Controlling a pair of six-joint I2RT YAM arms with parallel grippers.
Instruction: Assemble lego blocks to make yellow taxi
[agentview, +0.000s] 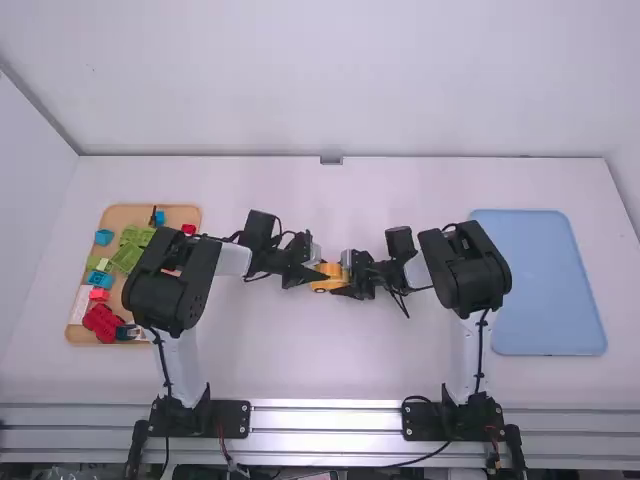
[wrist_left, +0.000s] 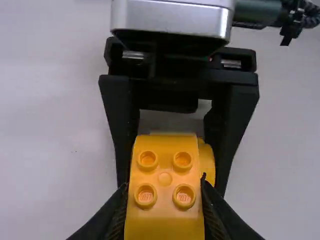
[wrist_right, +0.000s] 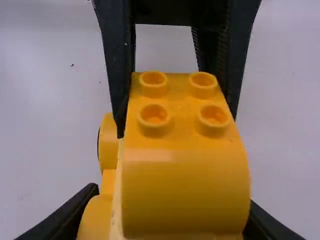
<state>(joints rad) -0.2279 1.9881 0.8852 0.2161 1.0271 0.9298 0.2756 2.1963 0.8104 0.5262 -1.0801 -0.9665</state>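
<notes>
High view, and here we are at the middle of the white table (agentview: 300, 370): the left gripper (agentview: 321, 272) and the right gripper (agentview: 342, 284) face each other, both at one yellow toy car (agentview: 326, 279). Over by the left arm, a tan tray (agentview: 125, 214) carries red, green and blue blocks (agentview: 128, 257); past the right arm lies a blue tray (agentview: 540, 270).

On to the left wrist view: the left gripper (wrist_left: 165, 200) is clamped on the car, a finger down each side of a yellow block (wrist_left: 165, 172) with four studs on top. The other gripper's fingers straddle the car's far end, by a yellow wheel (wrist_left: 207, 162).

And the right wrist view: the right gripper (wrist_right: 170, 215) is clamped on the car too, its fingers low against the sides, with a studded, round-ended yellow piece (wrist_right: 185, 185) up between them.
</notes>
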